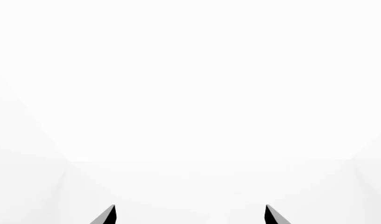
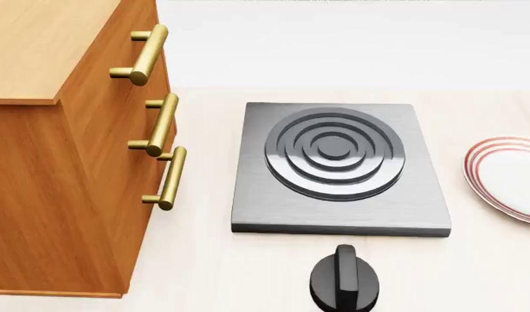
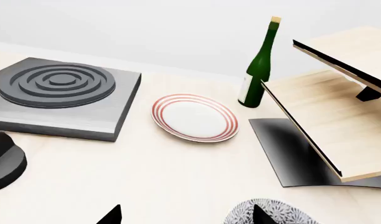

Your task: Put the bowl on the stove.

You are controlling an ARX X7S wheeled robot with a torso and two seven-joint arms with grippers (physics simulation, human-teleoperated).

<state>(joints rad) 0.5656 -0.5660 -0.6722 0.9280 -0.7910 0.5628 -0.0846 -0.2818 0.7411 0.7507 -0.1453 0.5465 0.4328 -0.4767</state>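
Note:
The stove [image 2: 339, 169] is a dark grey square slab with raised burner rings in the middle of the head view; it also shows in the right wrist view [image 3: 59, 95]. The bowl [image 3: 284, 213], white with a fine grey leaf pattern, shows only its top edge in the right wrist view, close to one fingertip. My right gripper [image 3: 187, 215] is open and empty above the table, beside the bowl. My left gripper [image 1: 190, 214] is open and empty, facing a blank white surface. Neither gripper shows in the head view.
A wooden drawer cabinet [image 2: 65, 143] with brass handles stands left of the stove. A round black knob [image 2: 345, 281] lies in front of it. A white plate with red rings [image 3: 194, 117] lies right of the stove. A green bottle [image 3: 259, 67] and a wooden rack [image 3: 330, 116] stand further right.

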